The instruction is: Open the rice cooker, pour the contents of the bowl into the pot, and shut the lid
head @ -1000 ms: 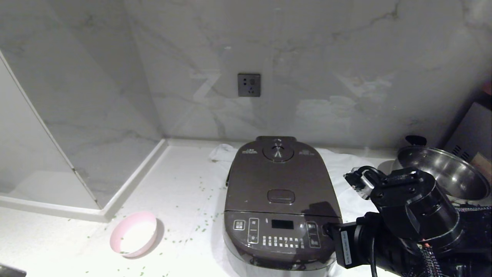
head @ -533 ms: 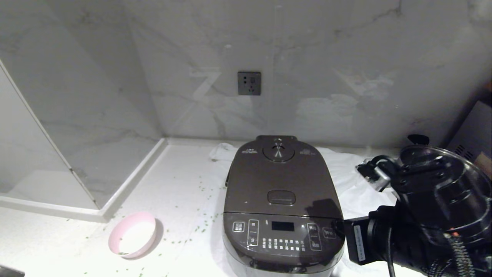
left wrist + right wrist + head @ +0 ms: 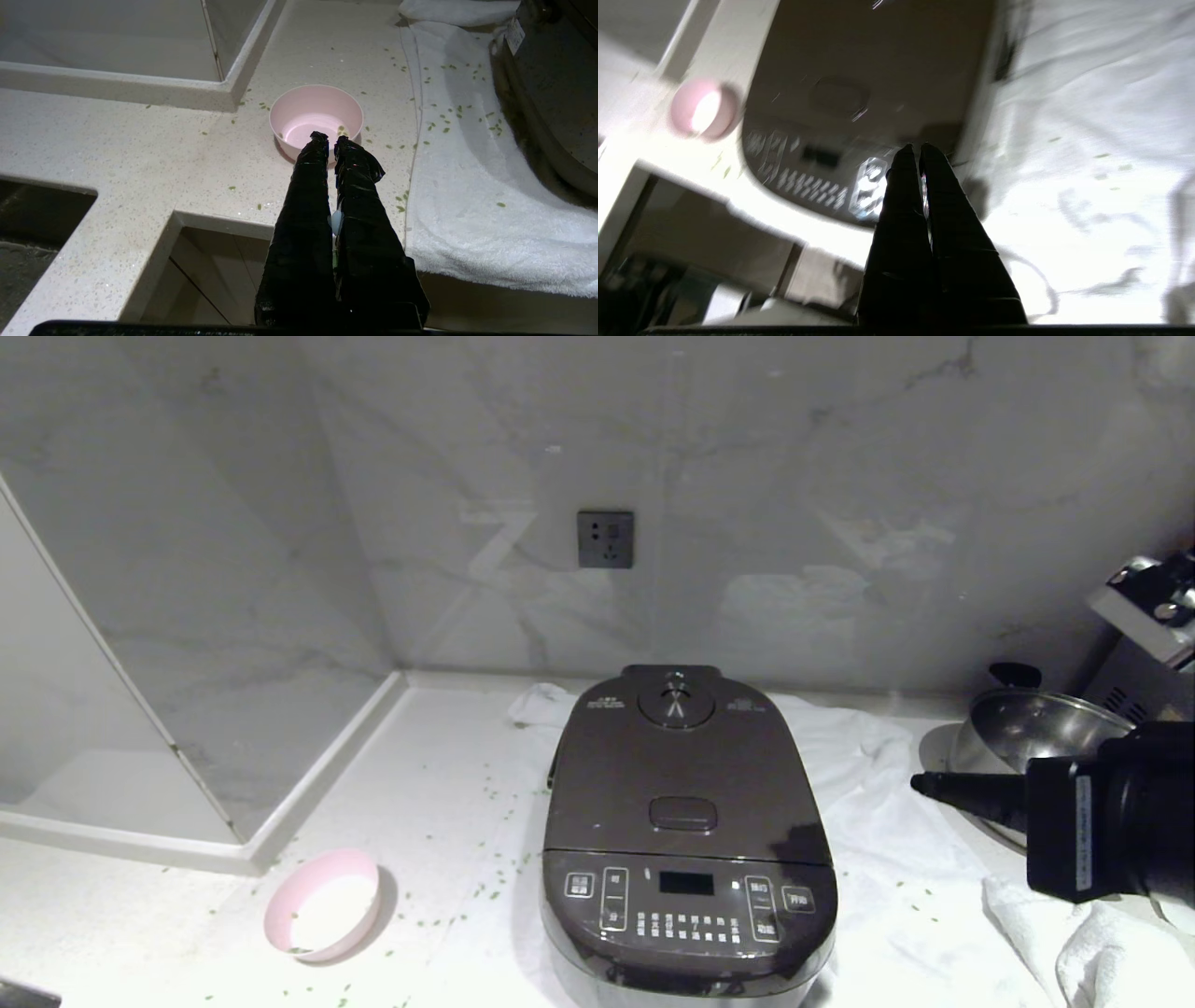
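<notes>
Sitting left on the speckled white tabletop [image 3: 439, 803], small pale pink round bowl [image 3: 324, 903] looks almost emptied; green bits [image 3: 485, 889] scattered about. Left hand [image 3: 331, 138] pinched shut, empty, before it. Centre: dark brown-grey rice cooker [image 3: 686, 840] on white towel [image 3: 868, 803], lid [image 3: 681, 765] down. Right hand [image 3: 920, 785] closed, empty, clear of cooker; steel pan [image 3: 1036, 728] behind.

Both hands, the right hand [image 3: 920, 784] and the left hand [image 3: 329, 136], are formed of tapered black fingers, and a white label strip is carried on the black right wrist housing.
</notes>
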Controlling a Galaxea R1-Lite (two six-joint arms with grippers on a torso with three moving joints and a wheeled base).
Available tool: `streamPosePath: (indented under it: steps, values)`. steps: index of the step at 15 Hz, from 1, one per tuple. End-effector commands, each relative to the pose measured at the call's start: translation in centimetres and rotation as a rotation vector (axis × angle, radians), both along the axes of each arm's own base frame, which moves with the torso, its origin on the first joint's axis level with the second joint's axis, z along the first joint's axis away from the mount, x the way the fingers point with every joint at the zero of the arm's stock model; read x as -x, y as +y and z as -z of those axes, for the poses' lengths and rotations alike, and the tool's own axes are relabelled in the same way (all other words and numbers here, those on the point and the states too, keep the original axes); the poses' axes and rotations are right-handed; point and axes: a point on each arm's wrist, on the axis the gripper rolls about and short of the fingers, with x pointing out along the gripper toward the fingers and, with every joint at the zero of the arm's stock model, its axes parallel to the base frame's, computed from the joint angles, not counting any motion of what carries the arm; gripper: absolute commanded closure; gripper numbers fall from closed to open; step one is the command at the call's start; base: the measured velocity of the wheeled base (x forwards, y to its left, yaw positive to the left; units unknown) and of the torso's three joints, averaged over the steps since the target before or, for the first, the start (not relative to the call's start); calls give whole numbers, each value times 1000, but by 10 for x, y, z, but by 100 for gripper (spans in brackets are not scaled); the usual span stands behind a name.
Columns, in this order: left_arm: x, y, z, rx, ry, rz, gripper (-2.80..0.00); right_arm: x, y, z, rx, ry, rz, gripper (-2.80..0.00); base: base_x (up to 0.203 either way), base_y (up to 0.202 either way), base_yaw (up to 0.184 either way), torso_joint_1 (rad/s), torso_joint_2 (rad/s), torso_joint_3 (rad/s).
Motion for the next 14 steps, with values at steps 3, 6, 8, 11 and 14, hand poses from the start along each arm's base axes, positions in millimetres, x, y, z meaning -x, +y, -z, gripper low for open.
streamPosePath:
  steps: [3,6,8,11,14]
  values:
    - [0,0,0,-1,1,0,0,2,-45,-17,70,-129,171,0,0,0,0,0,0,0]
    - [0,0,0,-1,1,-1,0,24,-77,-32,130,-255,271,0,0,0,0,0,0,0]
    - [0,0,0,0,1,0,0,47,-94,-38,141,-323,343,0,0,0,0,0,0,0]
    - [0,0,0,-2,-1,-21,0,82,-117,-36,190,-404,523,0,0,0,0,0,0,0]
    - [0,1,0,12,0,-39,0,121,-125,-31,256,-482,703,0,0,0,0,0,0,0]
